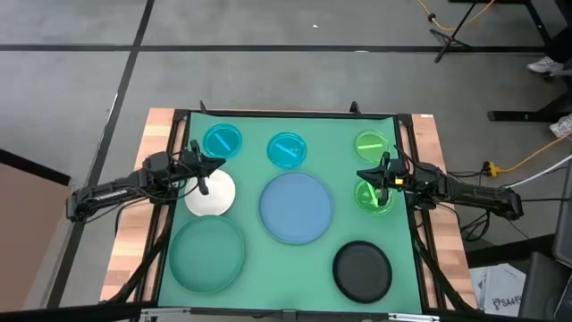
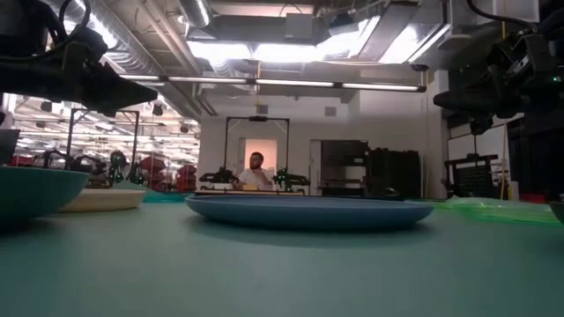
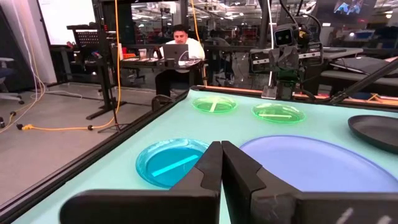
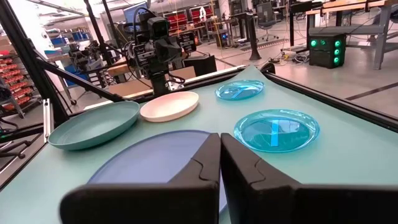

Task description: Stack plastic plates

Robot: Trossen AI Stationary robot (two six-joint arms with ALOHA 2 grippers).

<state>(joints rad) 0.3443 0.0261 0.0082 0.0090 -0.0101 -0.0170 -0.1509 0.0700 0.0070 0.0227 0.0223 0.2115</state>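
Eight round plates lie flat on the teal mat. Two small cyan plates (image 1: 222,141) (image 1: 287,149) and a small green plate (image 1: 372,143) sit along the far side. A second green plate (image 1: 374,197) lies below my right arm. The white plate (image 1: 211,195), pale blue plate (image 1: 296,207), teal-green plate (image 1: 207,254) and black plate (image 1: 362,271) lie apart nearer me. My left gripper (image 1: 219,165) (image 3: 221,163) hovers shut above the white plate's far edge, pointing right. My right gripper (image 1: 361,174) (image 4: 219,158) hovers shut beside the nearer green plate, pointing left.
Black frame rails (image 1: 179,121) border the mat, with bare wood (image 1: 134,224) outside them. Mat shows between the plates, most of it at the near middle (image 1: 286,282). A person sits at a desk (image 3: 177,50) in the room beyond the table.
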